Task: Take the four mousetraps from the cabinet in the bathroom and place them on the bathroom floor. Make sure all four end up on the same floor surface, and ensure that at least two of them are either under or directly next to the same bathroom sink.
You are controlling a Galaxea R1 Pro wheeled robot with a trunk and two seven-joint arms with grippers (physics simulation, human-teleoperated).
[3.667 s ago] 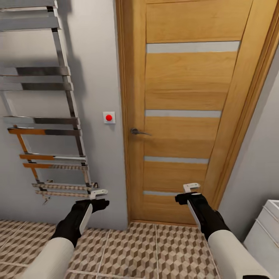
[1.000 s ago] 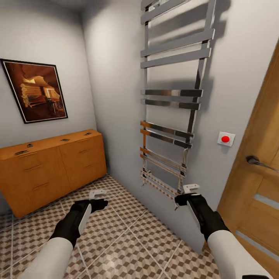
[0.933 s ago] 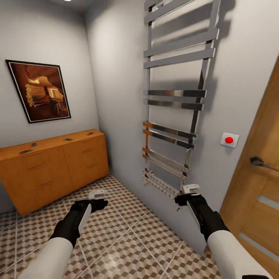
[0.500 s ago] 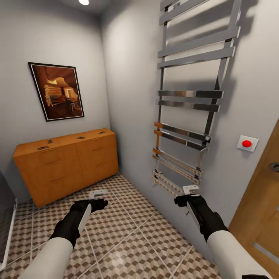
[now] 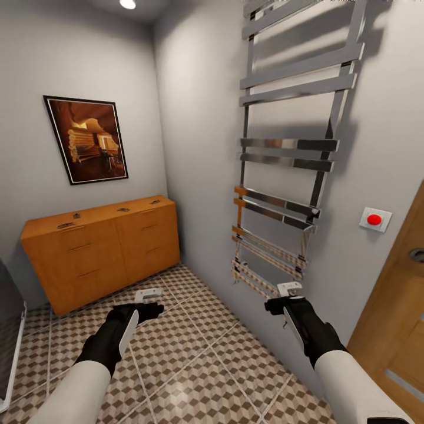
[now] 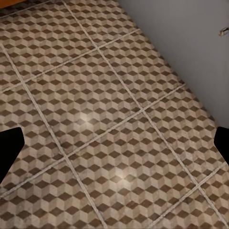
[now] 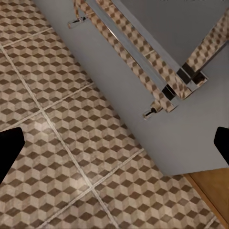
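Note:
The honey-orange cabinet [image 5: 103, 250] stands against the far wall at the left of the head view. Several small dark mousetraps lie on its flat top, one at the left end [image 5: 65, 225] and one near the right end [image 5: 154, 201]. The cube-patterned bathroom floor [image 5: 182, 347] runs from the cabinet to me. My left gripper [image 5: 148, 300] and right gripper [image 5: 287, 294] hover over the tiles, well short of the cabinet. Both stand open and empty; in each wrist view the black fingertips [image 6: 10, 143] [image 7: 9, 145] sit wide apart above the floor [image 6: 109, 119]. The bathroom sink is out of view.
A tall chrome towel rail [image 5: 282, 176] hangs on the right wall, close to my right gripper; its lower bars [image 7: 143, 71] show in the right wrist view. Beyond it are a red wall button [image 5: 374, 219] and the wooden door [image 5: 394, 330]. A framed picture [image 5: 86, 139] hangs above the cabinet.
The camera has swung left, from the door to the corner with the cabinet. Over the last half second the view has held almost still. Both arms keep the same pose.

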